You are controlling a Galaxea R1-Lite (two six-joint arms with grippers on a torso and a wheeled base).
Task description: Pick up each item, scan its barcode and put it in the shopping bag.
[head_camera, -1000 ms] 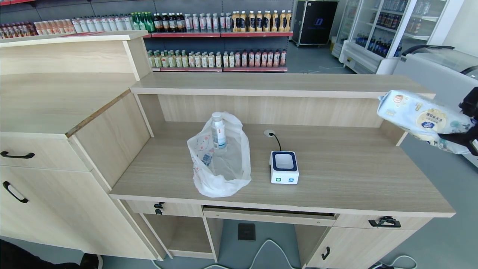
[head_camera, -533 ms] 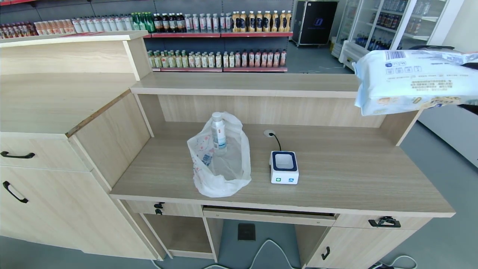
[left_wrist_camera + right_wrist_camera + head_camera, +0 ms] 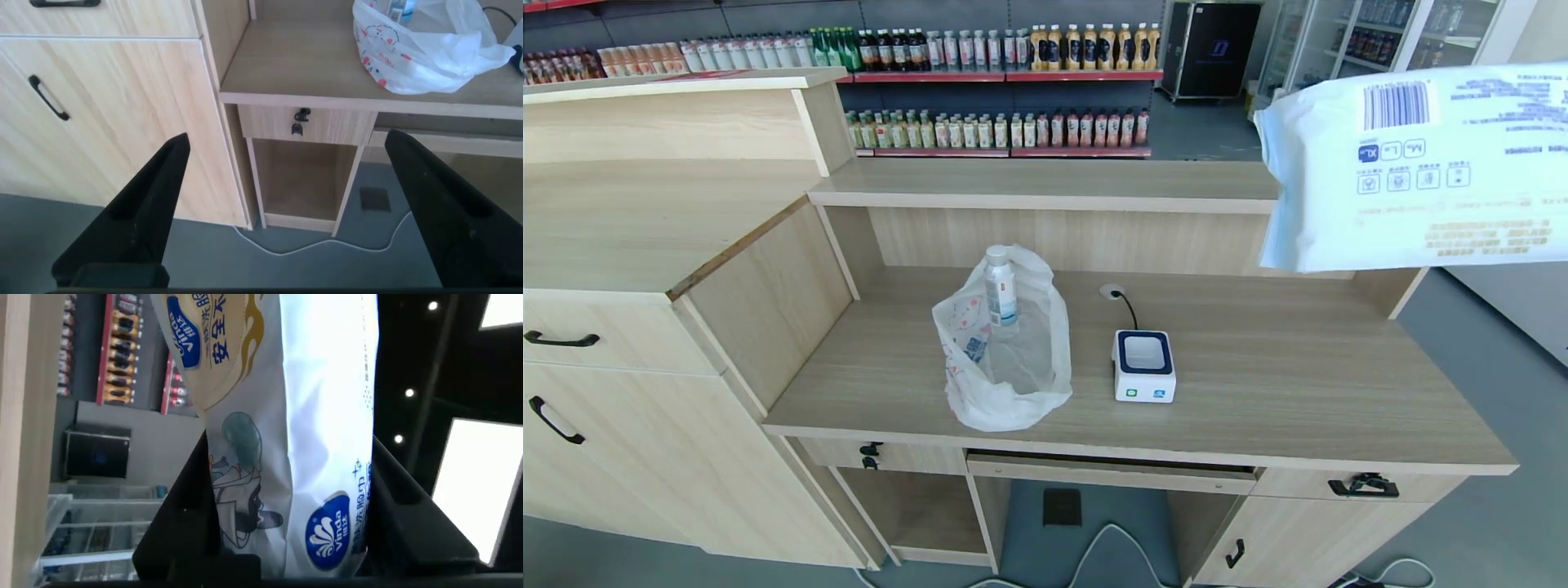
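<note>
Our soft pack has climbed to two o'clock, barcode toward us, clamped in our right gripper, left gripper gaping empty; to scan, we must next turn it barcode-down over the scanner at its seven o'clock.

A large, soft pack, white and pale blue, hangs in the air above the right end of the counter. It is clamped between the fingers of the right gripper. Its printed back faces the head camera, with the barcode near the upper edge.

On the counter, a crumpled white, see-through plastic bag with red and blue print stands open, its mouth facing up. A clear bottle with a white cap and a blue-and-white label stands upright inside, towards the far side.

Just to the right of the bag, not touching it, sits a small white scanner with a dark-framed window on top.
</note>
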